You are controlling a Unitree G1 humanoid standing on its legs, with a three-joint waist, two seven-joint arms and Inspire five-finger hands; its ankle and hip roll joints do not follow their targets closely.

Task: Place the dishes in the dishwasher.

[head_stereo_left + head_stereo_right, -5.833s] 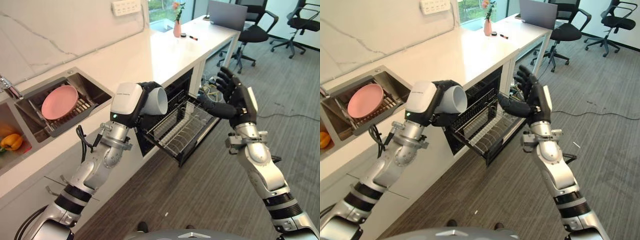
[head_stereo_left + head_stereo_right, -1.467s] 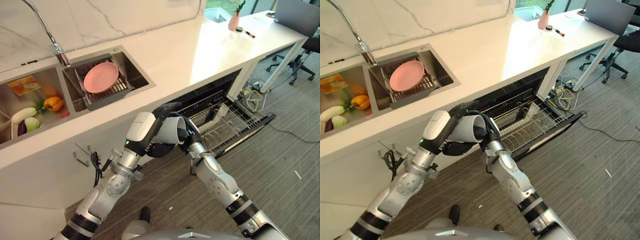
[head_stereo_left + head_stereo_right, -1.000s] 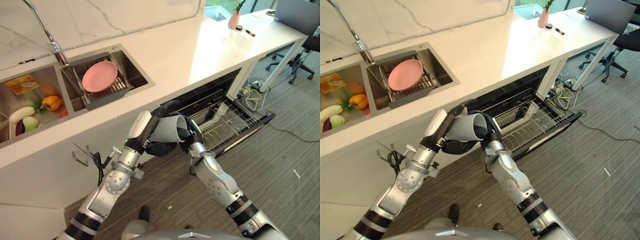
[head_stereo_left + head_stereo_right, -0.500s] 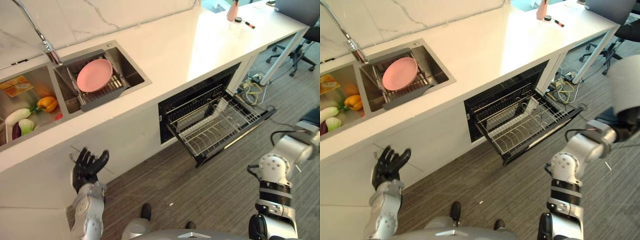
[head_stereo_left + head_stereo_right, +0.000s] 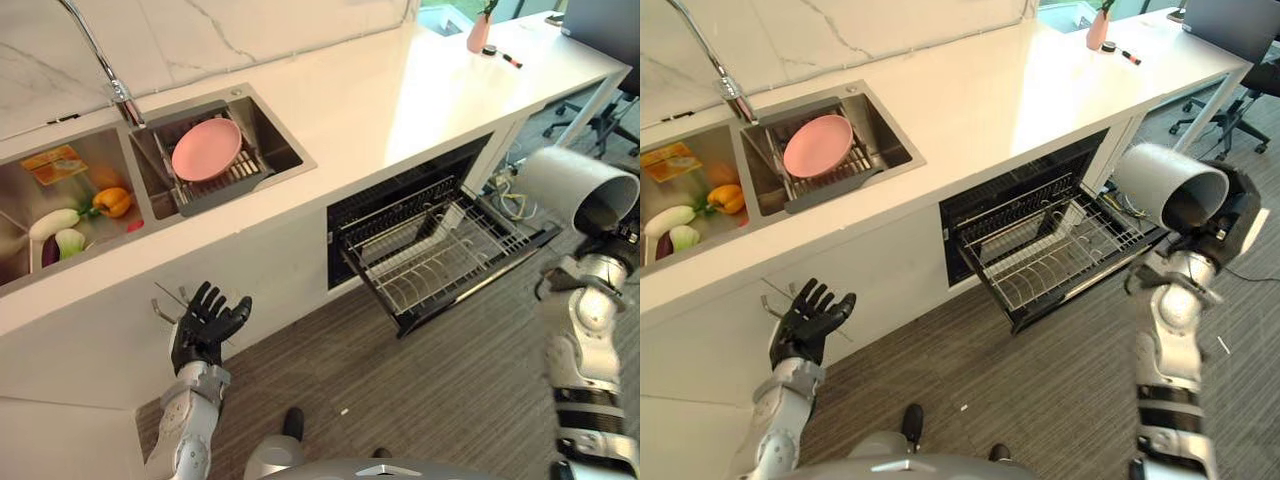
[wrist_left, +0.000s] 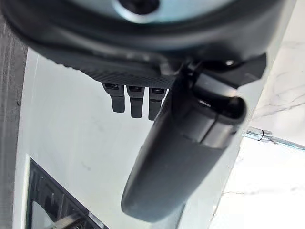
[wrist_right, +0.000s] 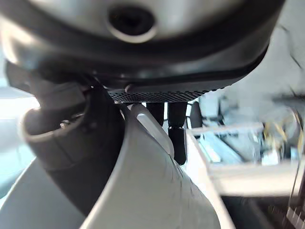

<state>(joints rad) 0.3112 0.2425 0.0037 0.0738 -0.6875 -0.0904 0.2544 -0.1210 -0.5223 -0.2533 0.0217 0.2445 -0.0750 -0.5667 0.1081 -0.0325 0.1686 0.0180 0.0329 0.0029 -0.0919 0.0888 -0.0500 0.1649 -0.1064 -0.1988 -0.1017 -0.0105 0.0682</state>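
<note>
A grey-white cup lies on its side in the air at the right, mouth toward me, above and right of the pulled-out dishwasher rack. My right hand is shut on the cup; in the right wrist view its thumb and fingers wrap the cup's pale wall. My left hand is open with spread fingers, low in front of the white cabinet, holding nothing. A pink plate leans in the rack in the sink.
The open dishwasher sits under the white counter. The left sink basin holds vegetables beside a tap. A pink vase stands far back. Cables lie on the floor by the dishwasher's right side.
The cup passed from my left hand to my right. My right hand swung it out to the right; my left hand dropped, open, by the cabinet. The camera tilted well down and toward the sink.
</note>
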